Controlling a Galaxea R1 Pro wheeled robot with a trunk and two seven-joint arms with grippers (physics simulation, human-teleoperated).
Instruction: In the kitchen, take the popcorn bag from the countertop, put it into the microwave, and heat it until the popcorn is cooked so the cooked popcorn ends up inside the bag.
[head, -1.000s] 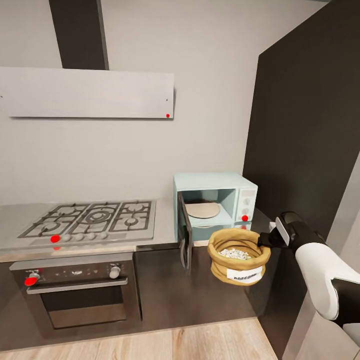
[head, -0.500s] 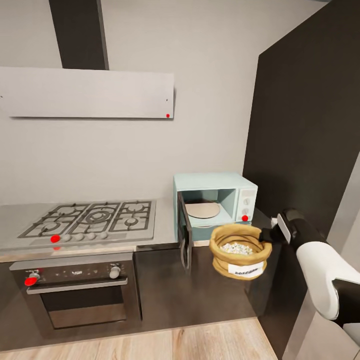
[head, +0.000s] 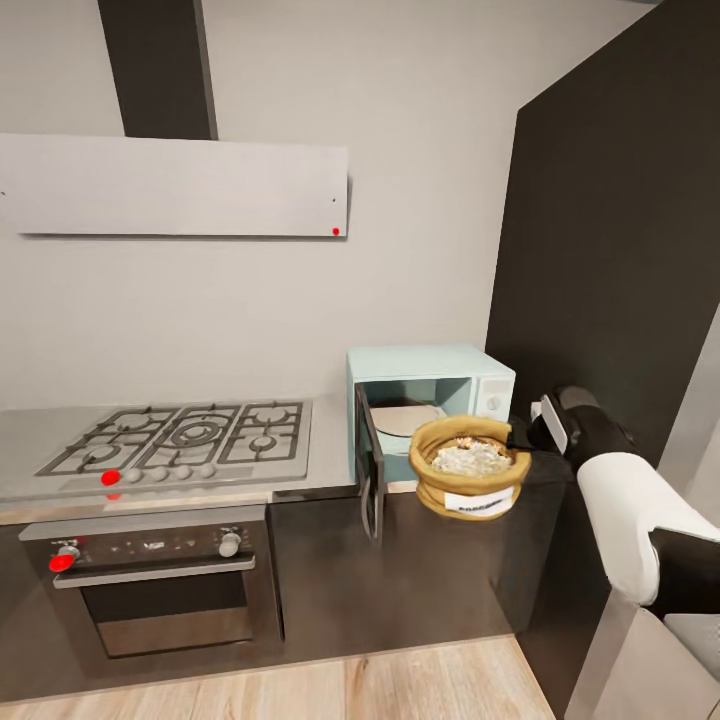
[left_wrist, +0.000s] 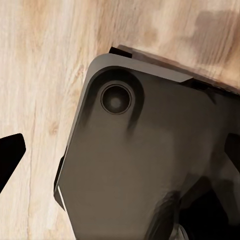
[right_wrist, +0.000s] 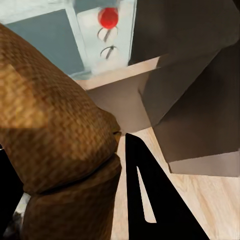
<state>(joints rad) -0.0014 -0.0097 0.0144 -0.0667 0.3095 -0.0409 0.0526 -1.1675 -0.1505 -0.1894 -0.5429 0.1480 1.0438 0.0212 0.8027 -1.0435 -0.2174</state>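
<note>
Held in the air at the open mouth of the microwave (head: 430, 400), just in front of its cavity and above the counter edge: the popcorn bag (head: 467, 478), upright, rolled rim up, white popcorn (head: 468, 458) heaped inside. White label on the bag's front with dark lettering — too small and blurred to read. Gripped at its right rim by the right gripper (head: 522, 437), fingers closed on the paper; fingertips themselves hidden behind the rim from the head view. Close up from the right wrist, coarse brown weave of the bag (right_wrist: 55, 145) pressed against one dark finger (right_wrist: 147, 200), the other finger cut off at the picture's edge.

Microwave door (head: 371, 462) swung open to the left, pale turntable plate (head: 405, 419) partly hidden behind the bag. Control panel mostly covered too — one white knob visible from the head, a red round light (right_wrist: 108, 17) and two knobs from the right wrist.

To the left, a gas hob (head: 185, 438) set in the grey countertop (head: 330, 450), an oven (head: 150, 580) below it, a range hood (head: 175, 186) above.

Left gripper: a dark fingertip (left_wrist: 10, 155) at the picture's edge over wood floor (left_wrist: 45, 75) and the robot's dark base (left_wrist: 145, 165); open or closed, cannot tell.
</note>
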